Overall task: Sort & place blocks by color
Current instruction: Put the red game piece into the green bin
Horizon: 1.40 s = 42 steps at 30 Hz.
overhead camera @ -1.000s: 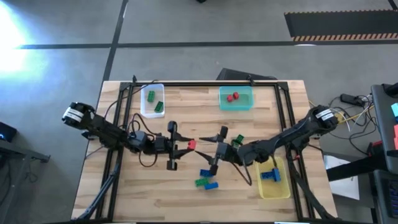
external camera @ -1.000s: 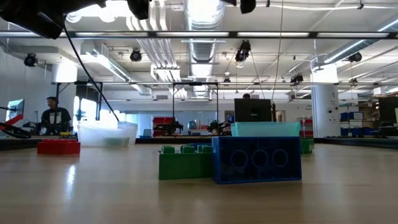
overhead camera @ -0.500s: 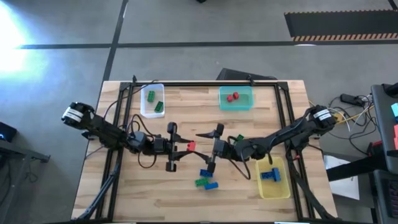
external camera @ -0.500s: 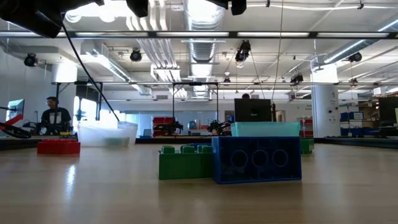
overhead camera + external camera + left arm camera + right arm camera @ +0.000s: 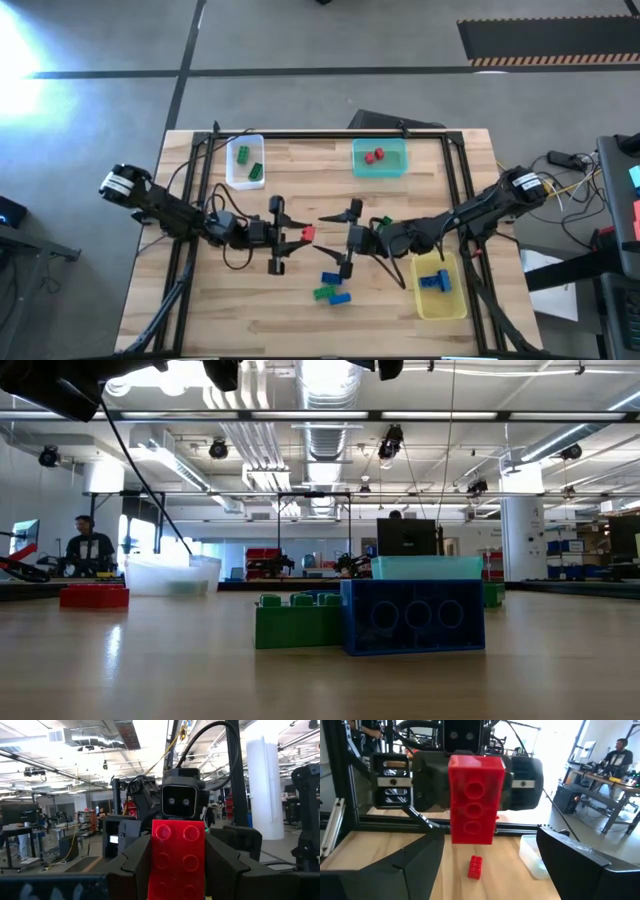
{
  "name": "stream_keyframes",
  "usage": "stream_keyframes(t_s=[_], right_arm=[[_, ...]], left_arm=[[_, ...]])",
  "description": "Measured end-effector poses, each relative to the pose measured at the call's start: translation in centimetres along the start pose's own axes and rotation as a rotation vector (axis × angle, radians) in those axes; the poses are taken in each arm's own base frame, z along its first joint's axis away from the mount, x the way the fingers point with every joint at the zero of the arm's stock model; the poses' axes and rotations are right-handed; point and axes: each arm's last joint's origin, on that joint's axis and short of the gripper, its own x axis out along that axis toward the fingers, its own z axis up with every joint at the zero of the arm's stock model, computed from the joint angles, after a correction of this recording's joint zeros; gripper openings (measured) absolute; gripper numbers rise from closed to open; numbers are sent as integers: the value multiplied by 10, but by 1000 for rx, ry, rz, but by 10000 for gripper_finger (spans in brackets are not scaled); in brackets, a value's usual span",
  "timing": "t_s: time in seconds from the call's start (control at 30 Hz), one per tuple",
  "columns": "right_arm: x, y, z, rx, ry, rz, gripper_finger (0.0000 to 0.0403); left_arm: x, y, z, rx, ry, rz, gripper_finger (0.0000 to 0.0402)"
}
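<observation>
1. Step in hand looks like a handover: left gripper (image 5: 292,237) pinches a red block (image 5: 307,233) in the air over the middle of the tabletop (image 5: 300,165).
2. Right gripper (image 5: 340,238) faces it just beside, fingers spread wide, nothing held.
3. Teal bin (image 5: 380,158) at the far edge has two red blocks already.
4. Next move probably: right closes on the free end, left lets go, and the block goes to teal bin.
5. Loose blue and green blocks (image 5: 330,284) wait near the near edge.
</observation>
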Motion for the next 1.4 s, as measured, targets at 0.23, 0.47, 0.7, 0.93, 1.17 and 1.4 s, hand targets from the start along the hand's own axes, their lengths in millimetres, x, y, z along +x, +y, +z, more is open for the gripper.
stream_keyframes(t_s=[0.23, 0.47, 0.7, 0.93, 1.17, 1.4], right_arm=[[10, -2, -6, 26, -49, 10, 322], [12, -2, -3, -28, -118, -1, 308], [18, -8, -6, -25, -137, 12, 270], [30, -7, -20, -46, -177, 42, 245], [32, -5, -22, -86, -199, 33, 201], [32, -5, -23, -91, -198, 37, 123]], left_arm=[[0, 0, 0, 24, 1, 7, 125], [0, 0, 0, 25, 3, 13, 132], [0, 0, 0, 23, -3, 13, 135], [0, 0, 0, 24, 3, 13, 136], [0, 0, -1, 25, 5, 12, 136], [0, 0, -2, 39, 15, 5, 137]])
